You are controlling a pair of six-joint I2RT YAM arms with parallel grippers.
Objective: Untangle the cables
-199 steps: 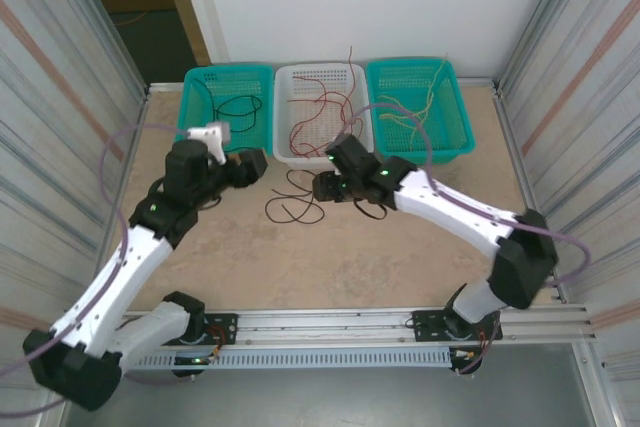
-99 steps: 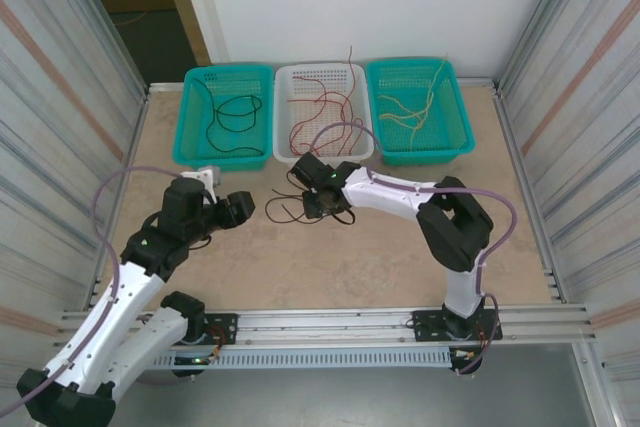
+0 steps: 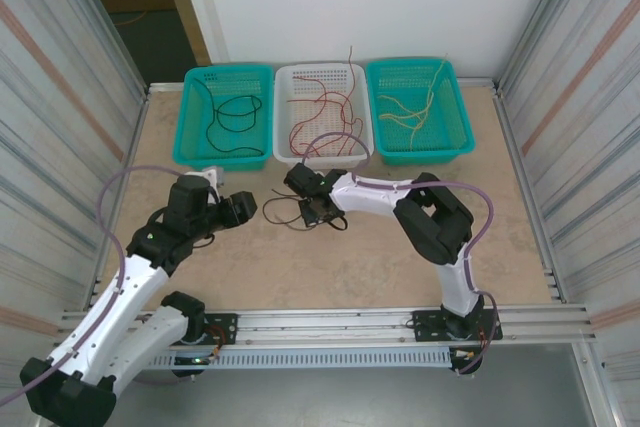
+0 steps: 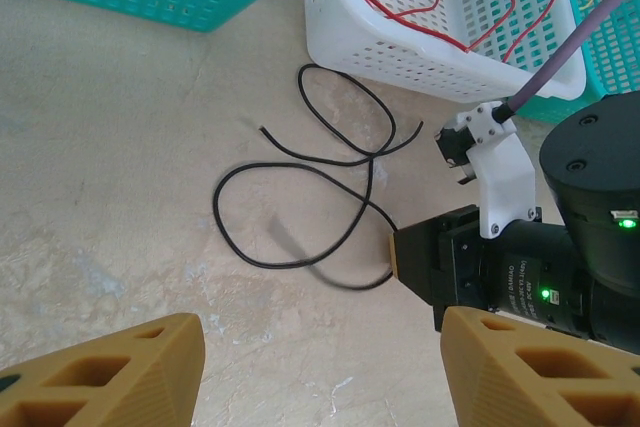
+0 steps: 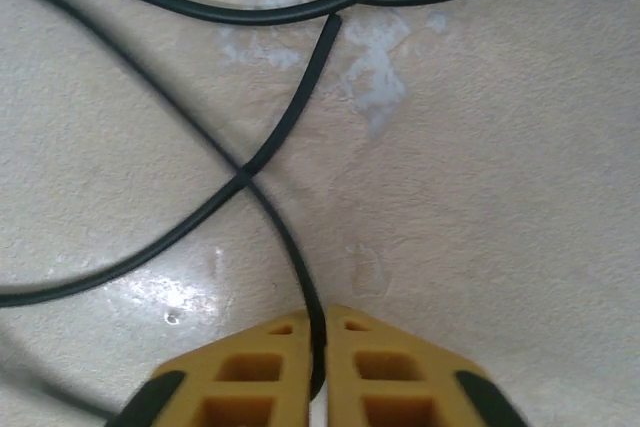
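Logged right gripper (image 5: pixel 318 332) pinched shut on the black cable (image 5: pixel 245 179), left gripper (image 4: pixel 320 367) spread and empty; judged a slow, high lift best to free the crossed loops without snagging

I find the near table (image 3: pixel 330 277) bare and passable. The far edge is blocked by a teal basket (image 3: pixel 220 155), a white basket (image 3: pixel 290 155) and a second teal basket (image 3: pixel 430 154). Black cable (image 5: pixel 245 179) loops fill the gap between left claw (image 3: pixel 245 208) and right claw (image 3: pixel 318 212).
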